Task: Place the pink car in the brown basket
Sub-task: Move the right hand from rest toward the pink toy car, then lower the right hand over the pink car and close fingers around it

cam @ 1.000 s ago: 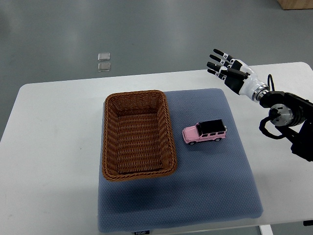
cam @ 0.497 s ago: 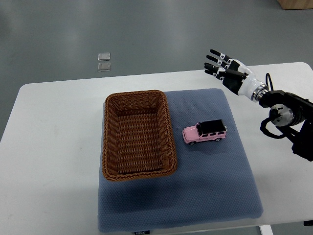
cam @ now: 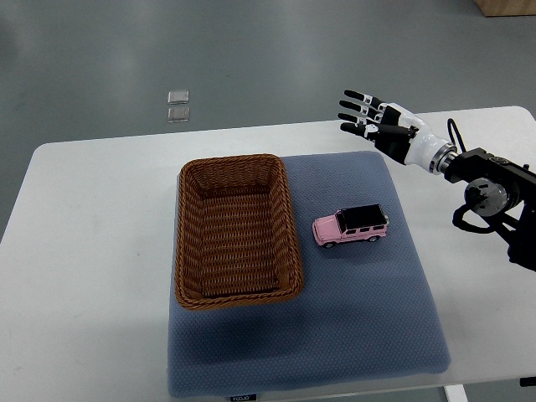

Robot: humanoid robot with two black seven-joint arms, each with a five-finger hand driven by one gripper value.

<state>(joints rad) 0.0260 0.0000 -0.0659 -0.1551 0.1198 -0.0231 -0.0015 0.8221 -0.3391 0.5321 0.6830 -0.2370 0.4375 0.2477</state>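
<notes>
Top view: boxy pink car (cam: 351,226) beside rectangular woven wicker basket (cam: 235,230).

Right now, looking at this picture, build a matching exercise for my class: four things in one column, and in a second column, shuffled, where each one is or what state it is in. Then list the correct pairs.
Column one:
1. pink car
2. brown basket
3. right robot hand
4. blue mat

Column two:
A. spread across the white table, under the other things
B. fingers spread, holding nothing, above the table's far edge
C. empty, on the mat's left part
D. on its wheels, to the right of the basket

Pairs: 1-D, 2-C, 3-B, 4-A
</notes>
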